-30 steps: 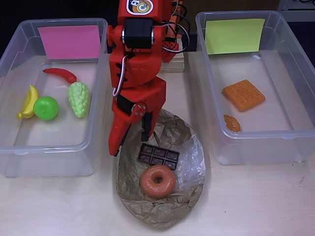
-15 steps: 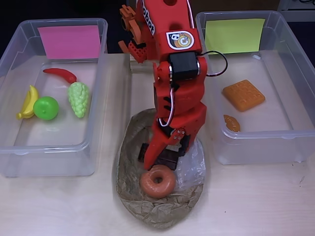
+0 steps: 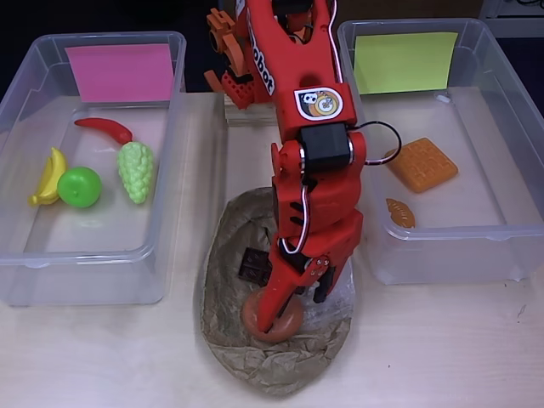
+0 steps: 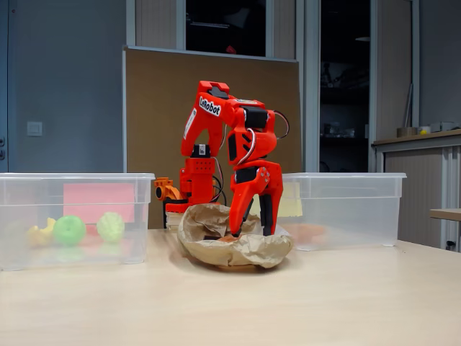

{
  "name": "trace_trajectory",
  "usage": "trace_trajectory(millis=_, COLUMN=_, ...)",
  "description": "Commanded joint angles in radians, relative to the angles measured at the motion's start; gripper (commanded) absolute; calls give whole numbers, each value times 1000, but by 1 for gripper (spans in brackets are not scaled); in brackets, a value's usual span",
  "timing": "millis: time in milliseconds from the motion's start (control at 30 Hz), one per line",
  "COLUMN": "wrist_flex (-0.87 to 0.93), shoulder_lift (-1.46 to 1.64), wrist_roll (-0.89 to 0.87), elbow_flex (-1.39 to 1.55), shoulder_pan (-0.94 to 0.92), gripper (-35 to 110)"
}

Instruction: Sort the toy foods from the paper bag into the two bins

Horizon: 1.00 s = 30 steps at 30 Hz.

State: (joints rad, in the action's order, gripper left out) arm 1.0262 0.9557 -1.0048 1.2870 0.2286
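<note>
Red two-finger gripper (image 3: 293,310) inside crumpled brown paper bag (image 3: 225,255).
Fingers spread apart over round brown plastic donut (image 3: 289,325); dark chocolate bar (image 3: 253,266) just behind the donut.

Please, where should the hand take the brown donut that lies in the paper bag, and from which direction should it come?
Probably from straight above, across the ring. The donut lies flat in the paper bag, hole up, so one finger can enter the hole and the other go outside the rim. The hand is already open above it, one finger at the hole. The chocolate bar lies close behind, so the front rim is freer.
</note>
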Motion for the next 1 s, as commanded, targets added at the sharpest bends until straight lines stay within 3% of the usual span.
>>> trace_trajectory(millis=0, wrist_flex=11, shoulder_lift=-5, wrist_roll=12, elbow_flex=-49, shoulder_pan=-12, gripper=42)
trace_trajectory(millis=633, wrist_flex=55, shoulder_lift=-35, wrist_roll=-21, elbow_flex=-25, shoulder_pan=-75, gripper=33)
trace_trajectory(millis=800, wrist_flex=97, shoulder_lift=-38, wrist_roll=-6, elbow_flex=-55, shoulder_pan=-78, gripper=24)
trace_trajectory(millis=967, wrist_flex=187, shoulder_lift=-26, wrist_roll=32, elbow_flex=-149, shoulder_pan=-67, gripper=24)
